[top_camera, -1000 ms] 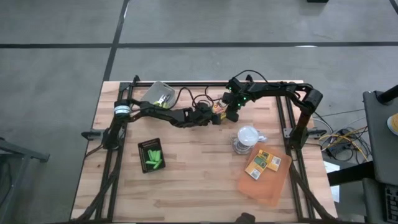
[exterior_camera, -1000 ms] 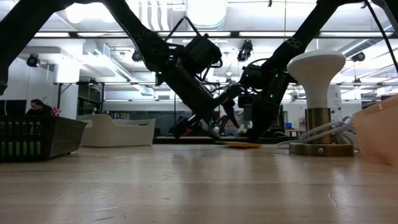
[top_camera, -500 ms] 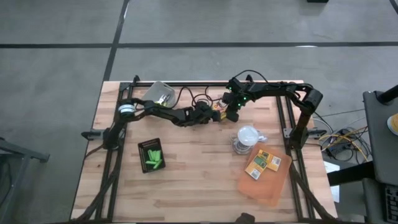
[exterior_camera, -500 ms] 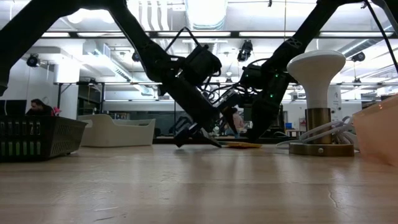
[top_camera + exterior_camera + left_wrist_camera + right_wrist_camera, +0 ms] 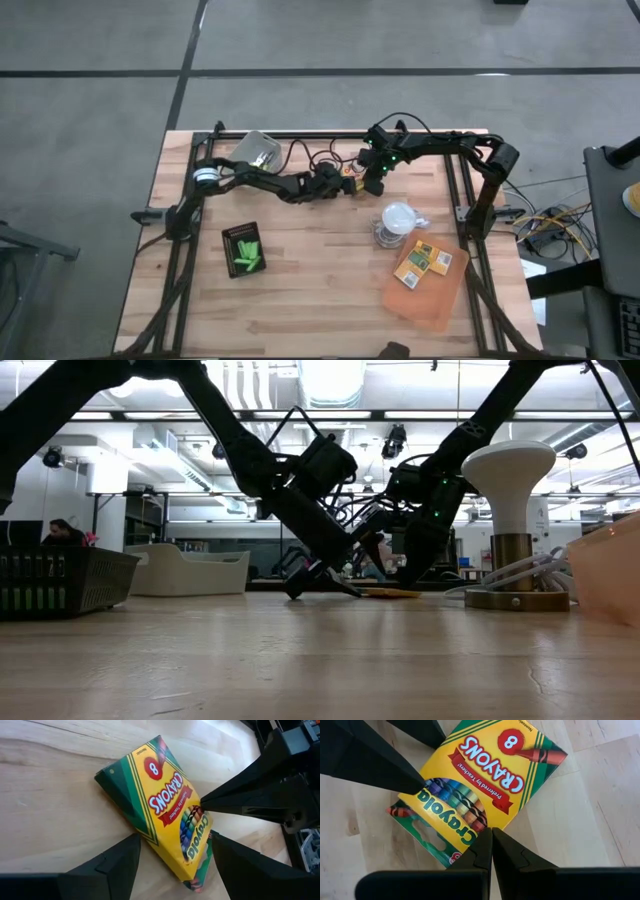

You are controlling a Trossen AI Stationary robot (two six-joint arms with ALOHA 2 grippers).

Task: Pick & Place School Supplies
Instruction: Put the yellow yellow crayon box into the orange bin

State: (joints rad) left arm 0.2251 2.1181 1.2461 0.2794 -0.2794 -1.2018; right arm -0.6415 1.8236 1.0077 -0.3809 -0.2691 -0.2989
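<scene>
I see my left gripper (image 5: 172, 857) spread wide, straddling the flat yellow-and-green crayon box (image 5: 162, 805) lying at the wooden table's (image 5: 320, 290) far middle; my right gripper (image 5: 491, 851), clenched empty, presses its tips on the box.

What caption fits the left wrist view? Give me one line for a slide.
Left gripper, open, straddles a flat crayon box on the wooden table; the right gripper's shut tip touches it.

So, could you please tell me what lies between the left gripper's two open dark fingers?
The yellow-and-green cardboard crayon box lies flat between the left gripper's fingers, seen in the left wrist view.
</scene>
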